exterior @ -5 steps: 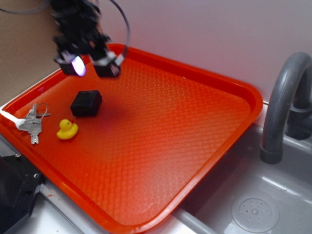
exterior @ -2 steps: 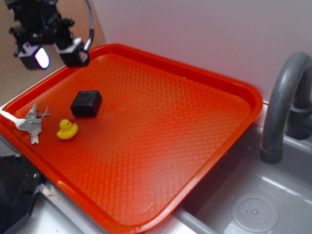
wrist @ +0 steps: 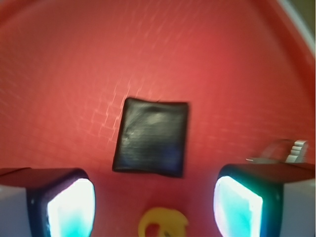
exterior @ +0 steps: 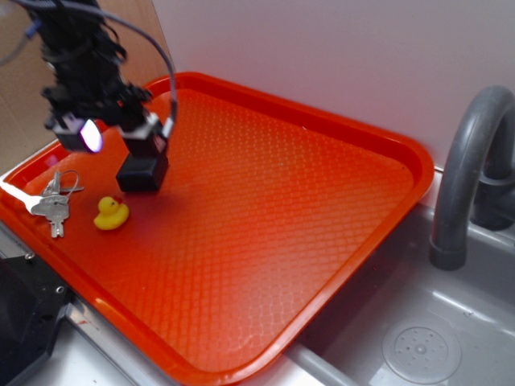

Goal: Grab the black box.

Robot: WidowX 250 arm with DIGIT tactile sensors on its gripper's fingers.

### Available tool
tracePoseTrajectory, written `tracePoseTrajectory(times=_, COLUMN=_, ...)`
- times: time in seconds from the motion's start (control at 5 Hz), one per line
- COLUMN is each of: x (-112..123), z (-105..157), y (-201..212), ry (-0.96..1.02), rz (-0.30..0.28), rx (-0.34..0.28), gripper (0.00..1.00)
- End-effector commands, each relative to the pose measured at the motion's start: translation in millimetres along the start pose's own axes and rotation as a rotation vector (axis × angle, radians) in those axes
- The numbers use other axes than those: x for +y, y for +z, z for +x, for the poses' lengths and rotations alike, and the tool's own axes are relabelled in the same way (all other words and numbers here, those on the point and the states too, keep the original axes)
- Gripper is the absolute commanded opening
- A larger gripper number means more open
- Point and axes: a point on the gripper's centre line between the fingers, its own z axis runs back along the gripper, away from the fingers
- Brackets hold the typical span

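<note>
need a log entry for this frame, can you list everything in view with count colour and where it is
black box: 1, matte black, on the tray's left part, just below the gripper
rubber duck: 1, yellow, on the tray in front of the black box, apart from it
keys: one small bunch, silver, near the tray's left edge, beside the duck
tray: 1, orange-red with a textured surface, resting partly over the sink
sink: 1, grey, lower right, drain visible
faucet: 1, grey, curved, at the right edge
wall: white, behind the tray
gripper: 1, black with lit fingertips, open, above the black box and not touching it
</note>
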Motion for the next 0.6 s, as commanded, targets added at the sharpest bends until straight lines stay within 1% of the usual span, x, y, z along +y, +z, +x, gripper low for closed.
tracePoseTrajectory(times=0.0, x=4, z=18, y=-43, ry=0.038, rz=0.011, rx=0.012, gripper=1.00)
tracePoseTrajectory(times=0.2, x=8, z=27, y=-51, ry=0.047, rz=0.034, rx=0.049, gripper=1.00)
tracePoseTrajectory(times=0.4, x=21, z=37, y=-46, ry=0.082, rz=0.029, rx=0.062, gripper=1.00)
